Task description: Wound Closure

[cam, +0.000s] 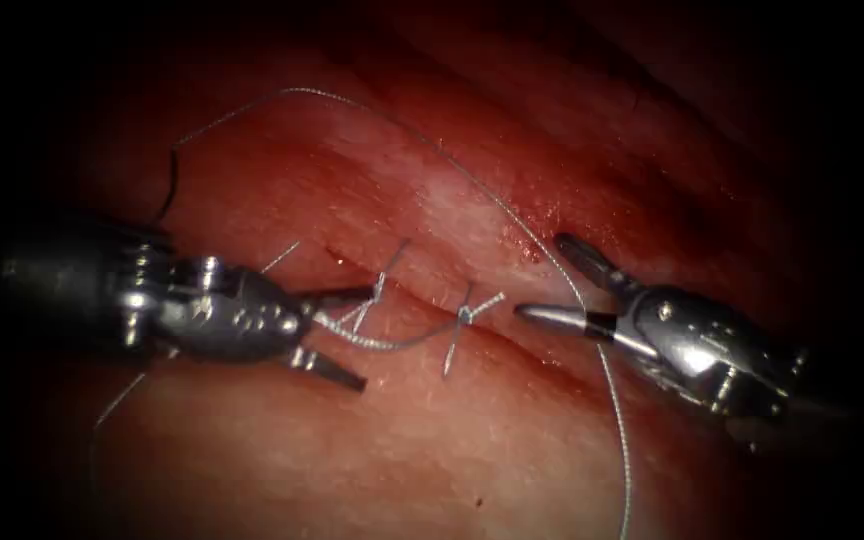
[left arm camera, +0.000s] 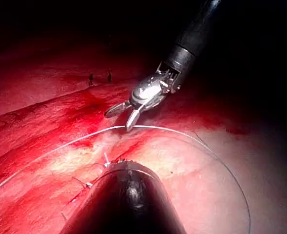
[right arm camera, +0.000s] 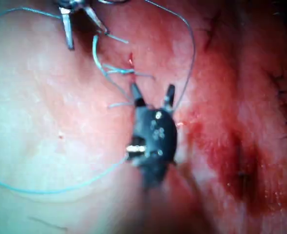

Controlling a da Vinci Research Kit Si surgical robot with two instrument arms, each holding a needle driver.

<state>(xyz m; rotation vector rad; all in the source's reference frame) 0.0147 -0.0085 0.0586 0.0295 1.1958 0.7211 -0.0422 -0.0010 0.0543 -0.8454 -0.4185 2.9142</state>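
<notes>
Your thread (cam: 512,215) is the thing in play here, and I judge it light, limp and slick: it will slide through a loose grip and fray if crushed, so take it on a straight free run, clear of the knots. It arcs from the upper left of the endoscope frame, over the tissue (cam: 432,450), crosses between the tips of the right pincer and drops to the lower right. A twisted strand also runs from the left pincer's tips along the cut (cam: 422,300) to a small knot (cam: 464,315) at mid-frame, with short cut ends (cam: 449,355) bristling at the stitches already laid. The tissue looks soft and wet; it will dimple and tear instead of resisting you.

Your left pincer (cam: 347,335) comes in from the left of the endoscope frame, lying nearly flat, its jaws spread wide, one tip at the cut and one below it. The twisted strand meets the upper tip, but the jaws clamp nothing.

Your right pincer (cam: 552,285) enters from the lower right, wrist angled up toward the centre, jaws gaping just right of the cut. The thread passes through the gap without being gripped; the right wrist view shows the same, the right pincer (right arm camera: 153,97) splayed and holding nothing.

I cannot make out the needle anywhere, so I cannot tell you whether it sits in the tissue.
</notes>
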